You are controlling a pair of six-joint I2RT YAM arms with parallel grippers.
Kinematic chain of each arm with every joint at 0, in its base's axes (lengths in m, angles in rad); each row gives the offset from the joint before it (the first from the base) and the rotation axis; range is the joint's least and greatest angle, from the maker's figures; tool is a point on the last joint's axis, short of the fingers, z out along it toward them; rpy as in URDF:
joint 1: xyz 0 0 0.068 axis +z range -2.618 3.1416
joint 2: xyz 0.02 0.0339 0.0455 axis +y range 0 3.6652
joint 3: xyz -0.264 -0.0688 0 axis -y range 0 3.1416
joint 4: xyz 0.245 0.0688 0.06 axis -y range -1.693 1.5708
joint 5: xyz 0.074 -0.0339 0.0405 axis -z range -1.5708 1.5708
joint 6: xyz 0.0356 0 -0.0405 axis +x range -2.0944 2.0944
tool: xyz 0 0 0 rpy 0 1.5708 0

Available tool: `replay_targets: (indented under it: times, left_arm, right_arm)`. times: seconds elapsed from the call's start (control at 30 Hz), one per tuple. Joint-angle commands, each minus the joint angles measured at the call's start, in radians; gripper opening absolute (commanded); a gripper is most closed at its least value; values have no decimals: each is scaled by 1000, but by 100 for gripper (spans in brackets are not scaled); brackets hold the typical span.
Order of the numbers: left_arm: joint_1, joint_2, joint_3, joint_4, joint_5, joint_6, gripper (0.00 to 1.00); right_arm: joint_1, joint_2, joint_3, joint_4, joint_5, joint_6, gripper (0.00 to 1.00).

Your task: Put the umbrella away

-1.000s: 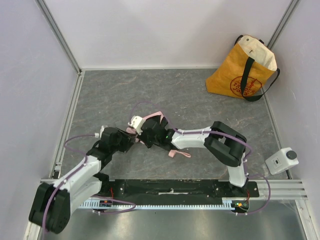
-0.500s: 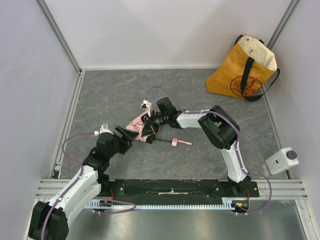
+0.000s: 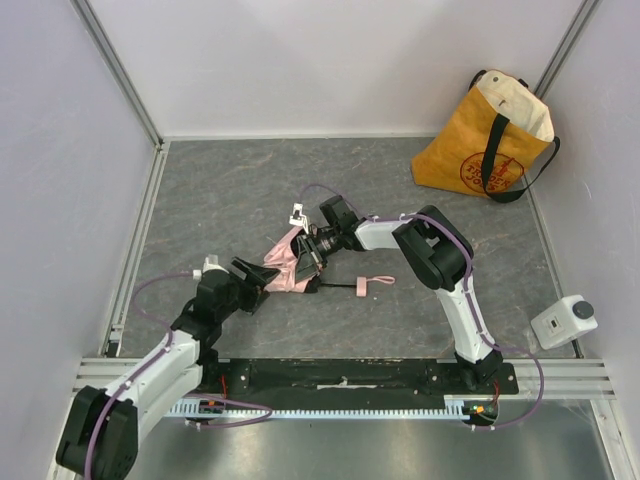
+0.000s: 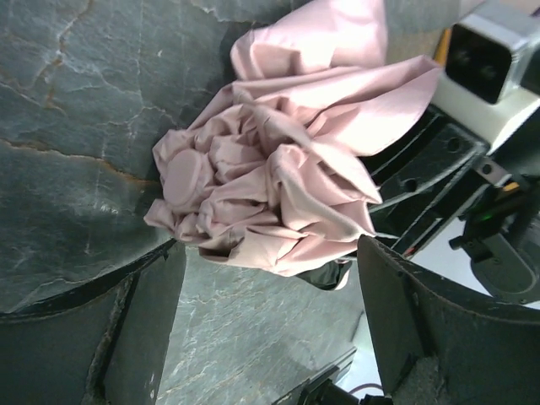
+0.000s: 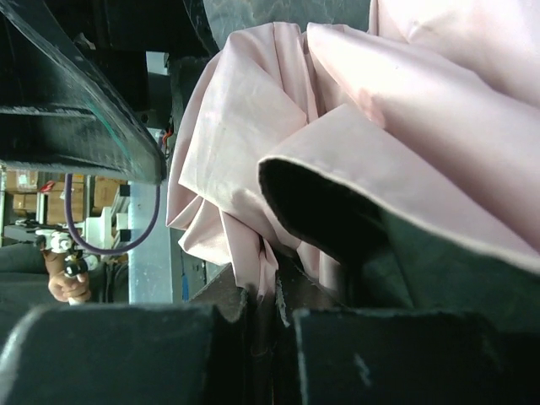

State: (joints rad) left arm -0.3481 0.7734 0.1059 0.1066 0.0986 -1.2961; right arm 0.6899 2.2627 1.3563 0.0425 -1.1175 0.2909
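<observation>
The umbrella lies folded on the grey floor, its pale pink fabric bunched up. A thin black shaft runs right from it to the small pink handle with its strap. My right gripper comes in from the right and is shut on a fold of the fabric, pinched between its fingertips. My left gripper sits just left of the bundle and stands open, its two fingers apart on either side with the fabric between them.
A yellow tote bag with black straps stands open at the back right corner. A small white device sits by the right wall near the front. Metal rails run along the left edge.
My left gripper opened, let go of the fabric and drew back a little. My right gripper kept its pinch and pulled the umbrella to the right; the handle slid right.
</observation>
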Motion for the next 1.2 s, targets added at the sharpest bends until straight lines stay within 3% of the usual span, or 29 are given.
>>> replay_targets:
  times: [0.0, 0.3, 0.43, 0.6, 0.87, 0.97, 1.07, 1.1, 1.17]
  left_arm:
    - [6, -57, -43, 105, -63, -72, 87]
    - [4, 173, 87, -74, 42, -236, 96]
    - [1, 248, 109, -87, -13, -288, 98]
    - [-14, 362, 130, -61, -25, -353, 84]
    - [-54, 447, 103, 50, -82, -335, 85]
    - [-55, 484, 68, 111, -83, -318, 72]
    - [-55, 501, 19, 217, -86, -289, 46]
    - [-55, 500, 3, 229, -89, -276, 30]
    - [-55, 495, 5, 219, -88, -247, 21]
  right_arm:
    - [7, 118, -78, -296, 202, -30, 0]
    - [7, 80, -109, -236, 229, 8, 0]
    - [11, 55, -120, -233, 260, -4, 0]
    - [20, 52, -114, -253, 294, -19, 0]
    - [60, 31, -76, -311, 358, -65, 0]
    - [71, 17, -68, -340, 413, -90, 0]
    - [80, -2, -77, -346, 447, -102, 0]
    - [85, -6, -77, -357, 462, -108, 0]
    - [97, -23, -72, -372, 495, -117, 0]
